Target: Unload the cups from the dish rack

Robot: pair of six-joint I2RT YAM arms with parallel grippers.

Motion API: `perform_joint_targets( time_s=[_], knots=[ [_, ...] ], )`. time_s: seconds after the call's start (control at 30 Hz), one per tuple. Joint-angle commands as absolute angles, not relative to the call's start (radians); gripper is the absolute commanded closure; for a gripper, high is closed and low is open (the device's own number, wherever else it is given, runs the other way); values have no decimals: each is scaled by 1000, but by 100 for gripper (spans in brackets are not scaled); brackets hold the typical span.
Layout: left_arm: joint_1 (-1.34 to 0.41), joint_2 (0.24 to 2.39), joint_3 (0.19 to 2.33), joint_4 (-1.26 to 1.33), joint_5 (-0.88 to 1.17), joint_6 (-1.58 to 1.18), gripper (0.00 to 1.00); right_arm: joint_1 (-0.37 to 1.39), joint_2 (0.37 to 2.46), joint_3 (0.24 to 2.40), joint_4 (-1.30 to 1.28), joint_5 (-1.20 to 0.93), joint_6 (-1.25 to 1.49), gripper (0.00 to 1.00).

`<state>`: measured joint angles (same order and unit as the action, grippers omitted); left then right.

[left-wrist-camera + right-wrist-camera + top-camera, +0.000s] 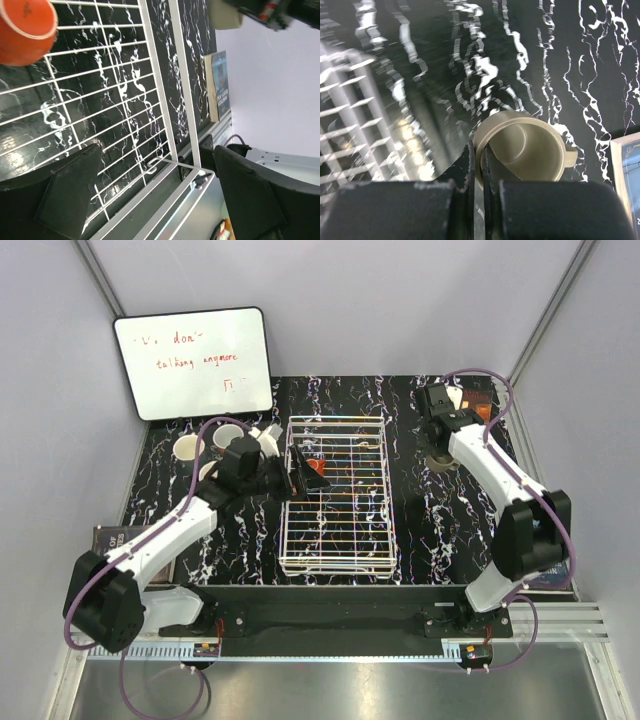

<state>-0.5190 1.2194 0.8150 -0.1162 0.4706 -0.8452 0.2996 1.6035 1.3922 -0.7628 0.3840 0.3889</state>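
Pinching the rim of the pale-lined taupe mug (530,150), right gripper (480,152) was closed; left gripper (160,200) gaped empty above white wire dish rack (151,50).

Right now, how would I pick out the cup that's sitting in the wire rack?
Find the white wire dish rack on the black marbled table. At its far-left end, just ahead of the open left gripper, sits the orange cup. It alone is bright orange; the pale-lined cups stand outside the rack.
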Motion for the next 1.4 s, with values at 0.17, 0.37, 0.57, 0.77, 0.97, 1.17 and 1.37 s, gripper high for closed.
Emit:
perform_joint_targets(
  time_s=[0.17, 0.37, 0.57, 0.77, 0.97, 1.17, 1.37],
  knots=[
    [-520, 1112, 799, -187, 353, -798, 1, 221, 1851, 1626, -733, 397, 427, 100],
    [-520, 1098, 790, -210, 341, -775, 1, 216, 1985, 1698, -735, 420, 406, 100],
    [-520, 1115, 804, -236, 331, -755, 1, 216, 2066, 1680, -733, 443, 408, 100],
    [-520, 1144, 813, -238, 339, -747, 1, 215, 2103, 1667, -727, 403, 423, 100],
    [-522, 1157, 822, -239, 341, -730, 1, 215, 2091, 1637, -727, 390, 434, 99],
    [-520, 1155, 836, -241, 334, -713, 1, 215, 2008, 1600, -716, 370, 452, 72],
    [-520, 1172, 864, -250, 327, -704, 1, 215, 1922, 1608, -718, 354, 459, 52]
  ],
)
